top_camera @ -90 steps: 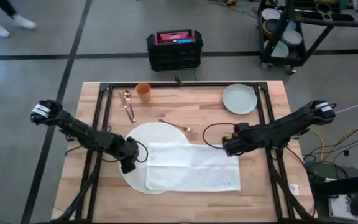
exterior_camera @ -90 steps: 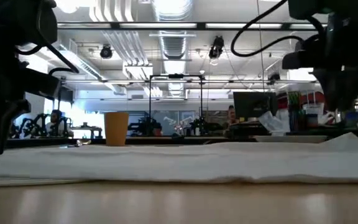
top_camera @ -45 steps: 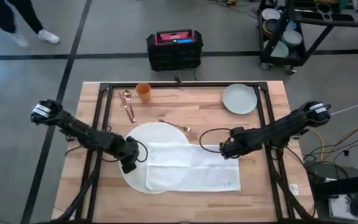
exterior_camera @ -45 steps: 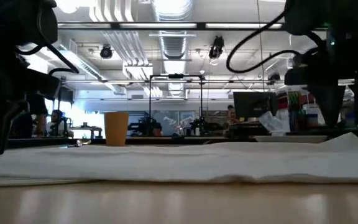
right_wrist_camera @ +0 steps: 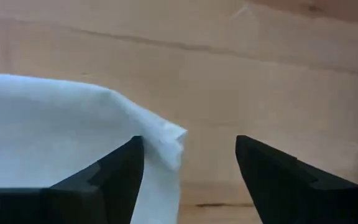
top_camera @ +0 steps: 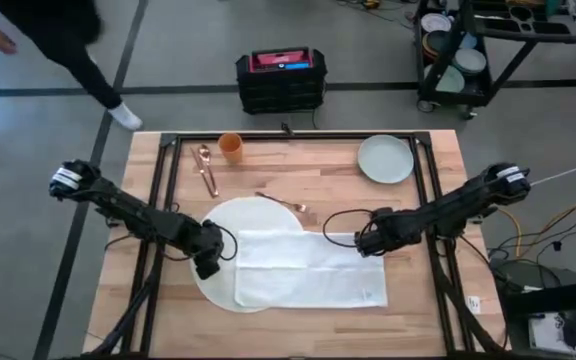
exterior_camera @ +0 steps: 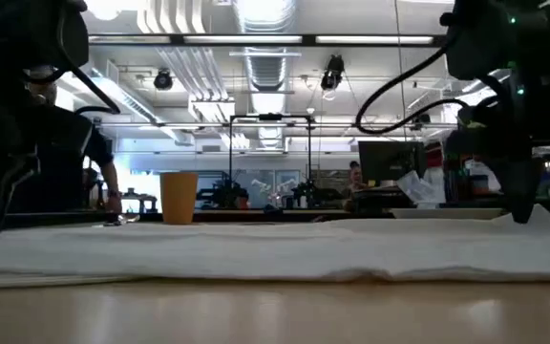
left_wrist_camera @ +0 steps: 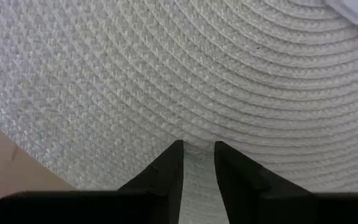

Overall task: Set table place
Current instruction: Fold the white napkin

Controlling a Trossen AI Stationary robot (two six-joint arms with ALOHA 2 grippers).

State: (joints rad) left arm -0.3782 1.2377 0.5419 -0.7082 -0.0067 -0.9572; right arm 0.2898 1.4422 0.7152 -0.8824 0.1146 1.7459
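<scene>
Left gripper sat on the mat's left edge, fingers nearly closed, pinching nothing I could see; the napkin ran lengthwise rightward across the table; right gripper hung wide open over its far-right corner, so nearer.

We can't make out any readable text, labels, brand names or numbers in any of the views. The black crate with a red top at the upper middle of the high view has a small pale patch on its lid, maybe a label, but it's way too tiny for us to read.
</scene>
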